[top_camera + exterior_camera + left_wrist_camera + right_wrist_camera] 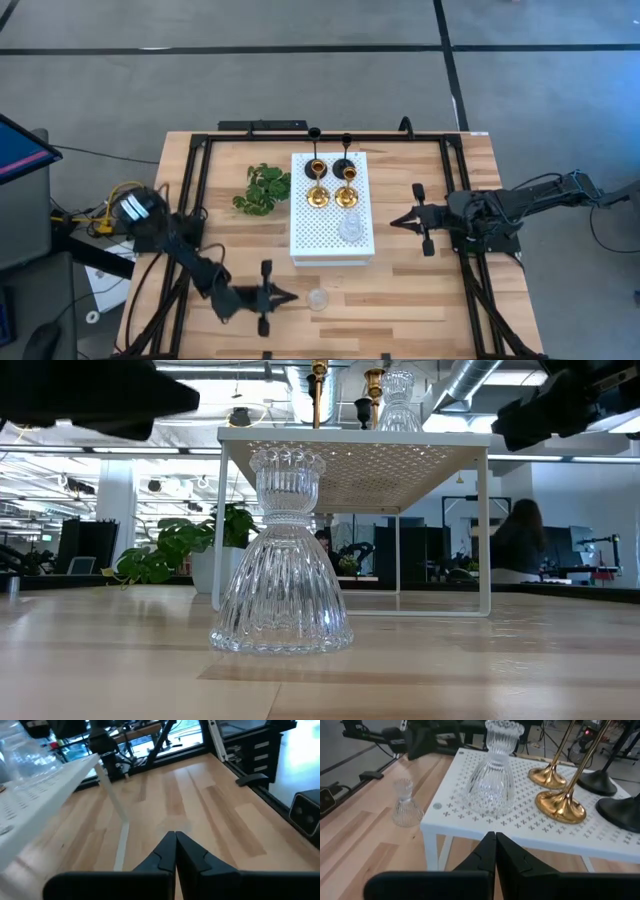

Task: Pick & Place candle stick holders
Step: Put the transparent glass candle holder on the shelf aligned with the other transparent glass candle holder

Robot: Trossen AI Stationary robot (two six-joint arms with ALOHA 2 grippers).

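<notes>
On the white perforated board (305,240) stand two black holders (314,165), two gold holders (317,195) and one clear glass holder (350,227), each on its round base. A second clear glass holder (318,299) stands upright on the wooden table near the front edge; it also shows in the low view (283,560) and the right wrist view (406,802). My left gripper (291,295) is shut and empty just left of that holder. My right gripper (394,221) is shut and empty to the right of the board.
A green leafy potted plant stands on the table left of the board. A black frame (195,170) runs along the table's sides and far edge. Bare wood lies between the board and the right arm and along the near edge.
</notes>
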